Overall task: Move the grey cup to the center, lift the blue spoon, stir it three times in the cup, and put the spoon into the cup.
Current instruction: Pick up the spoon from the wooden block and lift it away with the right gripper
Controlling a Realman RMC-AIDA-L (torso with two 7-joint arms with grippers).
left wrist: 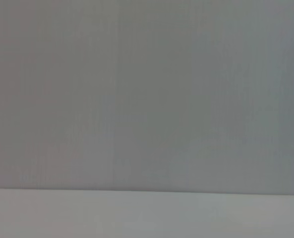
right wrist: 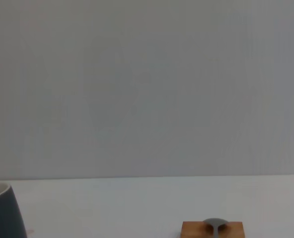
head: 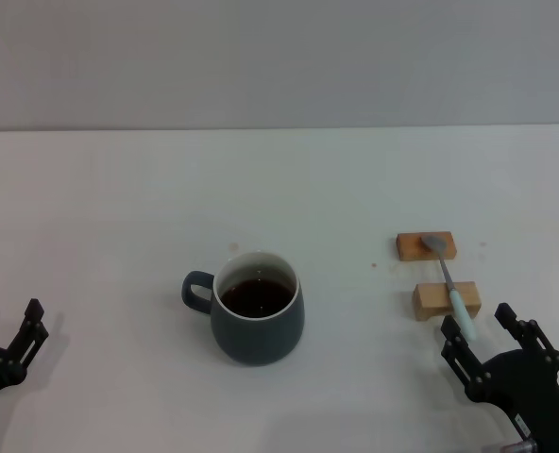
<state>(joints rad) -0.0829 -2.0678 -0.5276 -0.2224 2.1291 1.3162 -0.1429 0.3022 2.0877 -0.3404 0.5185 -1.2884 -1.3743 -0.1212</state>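
i'm seeing the dark slate-grey ceramic cup (head: 258,308) sitting mid-tabletop; the pale-blue-handled metal spoon (head: 448,280) is lying unlifted across two tan wooden blocks (head: 436,273). my right tool (head: 492,344) is hovering spread apart beside the handle, left tool (head: 25,332) idling, its fingers wide open.

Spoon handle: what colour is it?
Pale light blue on the spoon, clearest in the head view.

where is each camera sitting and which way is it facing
Head view: from the robot's head, looking down at the table, grey cup and blue spoon on wooden blocks; both hands show, left hand, right hand.
Left wrist view: low, facing the wall; no hand shows.
Right wrist view: low, facing the wall; no hand shows.
Shared: head and right wrist views both show cup, spoon and block.
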